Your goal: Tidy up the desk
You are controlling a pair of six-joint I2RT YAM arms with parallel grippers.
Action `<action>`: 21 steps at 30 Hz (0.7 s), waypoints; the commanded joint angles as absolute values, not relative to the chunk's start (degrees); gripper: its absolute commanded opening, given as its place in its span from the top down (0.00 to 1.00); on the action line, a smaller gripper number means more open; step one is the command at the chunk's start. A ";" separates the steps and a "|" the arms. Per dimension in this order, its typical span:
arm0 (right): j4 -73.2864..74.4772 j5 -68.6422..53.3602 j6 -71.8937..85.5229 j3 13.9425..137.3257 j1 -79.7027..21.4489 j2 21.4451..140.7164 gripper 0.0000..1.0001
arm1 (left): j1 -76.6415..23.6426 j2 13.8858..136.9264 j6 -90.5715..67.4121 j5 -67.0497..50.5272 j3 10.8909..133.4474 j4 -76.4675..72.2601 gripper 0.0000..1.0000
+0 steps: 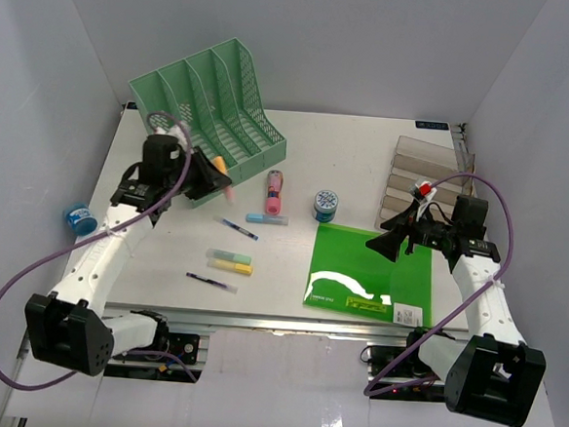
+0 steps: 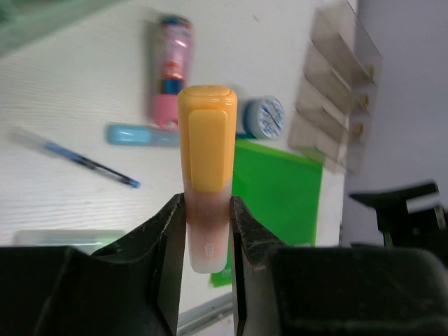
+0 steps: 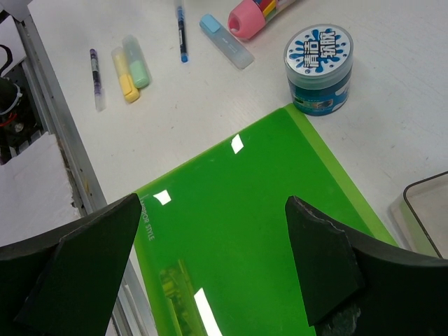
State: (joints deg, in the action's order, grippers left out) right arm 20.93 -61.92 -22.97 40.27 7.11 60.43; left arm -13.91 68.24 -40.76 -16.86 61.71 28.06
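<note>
The left pincer (image 2: 208,234) is clamped on the pale barrel of an orange-capped plastic highlighter (image 2: 207,140), cap pointing outward, held above the far-left part of the large flat white desk (image 1: 347,159). The desk fills the floor of the grey-walled booth, with a silver rail along its near edge.

Taking twelve o'clock as the far wall in the overhead view:
- At twelve o'clock from that pincer stands a mint-green slotted plastic file rack (image 1: 215,96).
- At three o'clock lies a pink tube (image 1: 274,188), with a pale blue capped marker (image 1: 267,218) at its near end.
- A thin blue pen (image 1: 239,229) lies near five o'clock.
- Further on at five o'clock are a yellow and a green highlighter (image 1: 230,261) side by side, then a thin purple pen (image 1: 211,283).

The right pincer (image 3: 213,231) hangs with its fingers wide apart, holding nothing, over a glossy green plastic folder (image 3: 280,161) lying flat at the desk's near right. At ten o'clock from this pincer, just off the folder's far-left corner, sits a small round blue tub (image 1: 326,205). At one o'clock rests a stepped tray of smoky clear plastic (image 1: 424,174).
</note>
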 commanded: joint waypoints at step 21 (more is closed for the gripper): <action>12.76 -43.95 6.94 47.11 -2.20 52.28 0.04 | -48.61 98.72 -50.90 -6.36 77.59 -9.79 1.00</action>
